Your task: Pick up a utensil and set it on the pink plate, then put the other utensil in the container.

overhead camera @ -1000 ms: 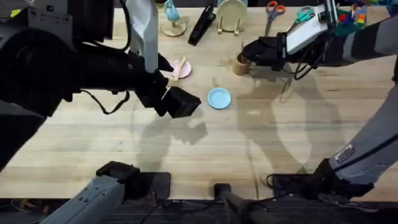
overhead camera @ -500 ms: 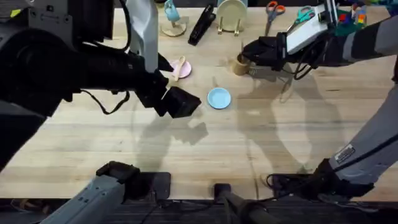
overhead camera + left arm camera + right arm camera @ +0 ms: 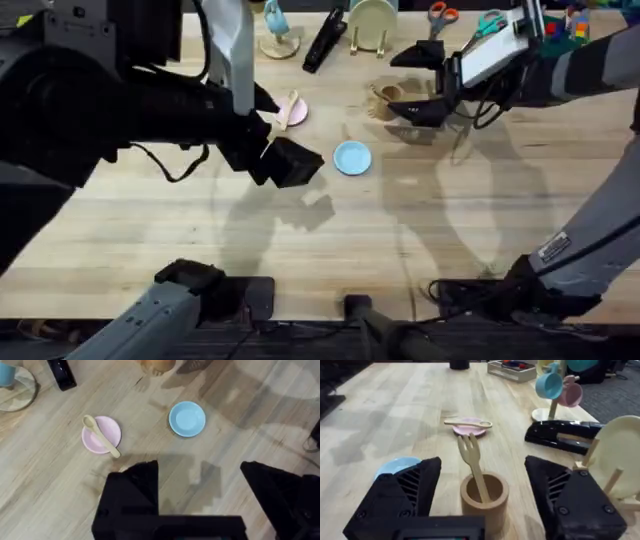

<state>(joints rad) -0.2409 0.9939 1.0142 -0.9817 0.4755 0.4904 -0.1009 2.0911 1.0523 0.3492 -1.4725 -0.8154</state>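
On the left side of the table, the left gripper (image 3: pixel 200 495) hangs in the air with its jaws spread wide and nothing in them. Just past it sits the pink plate (image 3: pixel 111 431), and the wooden spoon (image 3: pixel 101 436) lies across it, with the bowl end on the plate and the tip of the handle sticking out over the rim. If that arm drops low when it moves, it could bump the handle and flip the spoon off the plate. Next comes the blue plate (image 3: pixel 352 158), which has nothing on it and sits near the middle of the table. Farther right is the brown cup (image 3: pixel 484 500), and the wooden fork (image 3: pixel 474 464) stands in it with its prongs up, leaning on the rim. The right gripper (image 3: pixel 482 497) has its jaws spread open, one on each side of the cup, not touching the fork. The fork looks tall for such a small cup, so I think it could tip the cup over. If a finger brushes the cup or the fork when the arm pulls away, both could fall and roll.
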